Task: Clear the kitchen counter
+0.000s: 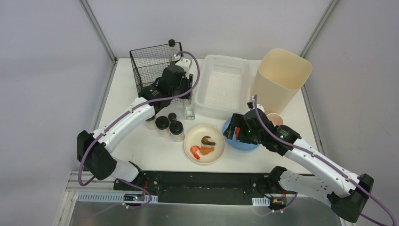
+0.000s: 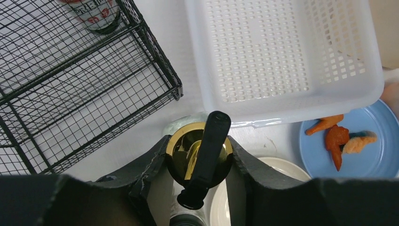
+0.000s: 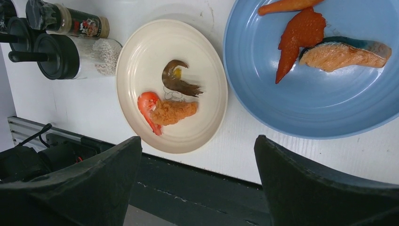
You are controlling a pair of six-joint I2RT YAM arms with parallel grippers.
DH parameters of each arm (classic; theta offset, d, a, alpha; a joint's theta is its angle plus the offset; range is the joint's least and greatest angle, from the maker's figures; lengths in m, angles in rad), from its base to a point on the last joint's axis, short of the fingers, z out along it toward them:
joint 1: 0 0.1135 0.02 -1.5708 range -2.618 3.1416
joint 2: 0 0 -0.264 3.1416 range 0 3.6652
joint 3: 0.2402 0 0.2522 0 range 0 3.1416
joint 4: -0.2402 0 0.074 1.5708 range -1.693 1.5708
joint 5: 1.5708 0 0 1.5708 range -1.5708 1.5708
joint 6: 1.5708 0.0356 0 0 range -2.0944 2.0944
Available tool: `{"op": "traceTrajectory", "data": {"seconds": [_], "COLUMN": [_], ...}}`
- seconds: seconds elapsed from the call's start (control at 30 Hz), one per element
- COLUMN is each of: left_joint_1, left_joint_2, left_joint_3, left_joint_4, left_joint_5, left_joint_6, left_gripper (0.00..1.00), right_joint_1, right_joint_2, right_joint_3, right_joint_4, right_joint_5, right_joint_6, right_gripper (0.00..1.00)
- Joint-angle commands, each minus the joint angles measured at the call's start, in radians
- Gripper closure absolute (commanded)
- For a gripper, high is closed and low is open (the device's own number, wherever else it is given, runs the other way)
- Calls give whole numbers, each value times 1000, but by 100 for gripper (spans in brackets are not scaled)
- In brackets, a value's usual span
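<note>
White matte rectangular table (image 1: 141, 150) fills the overhead view's centre. Left hand (image 2: 198, 143) is clamped on the gold-capped clear bottle (image 2: 179, 146), which has the black wire basket (image 2: 175, 87) at its 10 o'clock and the white slotted plastic basket (image 2: 282, 110) at 1 o'clock. Right hand (image 3: 197, 141) gapes wide, round blue plate (image 3: 320, 94) at its 1 o'clock, round cream plate (image 3: 141, 61) at 11.

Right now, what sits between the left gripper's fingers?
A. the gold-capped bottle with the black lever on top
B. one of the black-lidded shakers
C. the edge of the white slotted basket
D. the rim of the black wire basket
A: in the left wrist view the left gripper has its fingers against both sides of the gold-capped bottle.
</note>
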Motion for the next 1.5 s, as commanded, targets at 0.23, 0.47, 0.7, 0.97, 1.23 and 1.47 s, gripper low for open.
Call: {"op": "traceTrajectory", "data": {"seconds": [0.23, 0.47, 0.7, 0.97, 1.23, 1.47], "left_joint_1": [-24, -38, -38, -38, -37, -3], "left_joint_2": [-82, -108, -124, -91, -5, 85], "left_joint_3": [0, 70, 166, 331, 510, 662], "left_joint_4": [90, 84, 13, -92, -126, -140], "left_joint_5": [-102, -77, -93, -124, -229, -256], "left_joint_6": [41, 65, 68, 61, 147, 225], "left_gripper": [86, 100, 100, 100, 100, 100], "right_joint_1": [6, 8, 9, 10, 10, 10], "right_joint_2": [-19, -21, -19, -18, -15, -21], "right_joint_3": [6, 7, 6, -1, 1, 0], "right_joint_4": [25, 23, 29, 41, 45, 47], "right_joint_5": [-15, -12, -10, -16, -17, -22], "right_joint_6": [14, 13, 12, 13, 13, 11], "right_gripper": [7, 7, 7, 7, 7, 7]}}
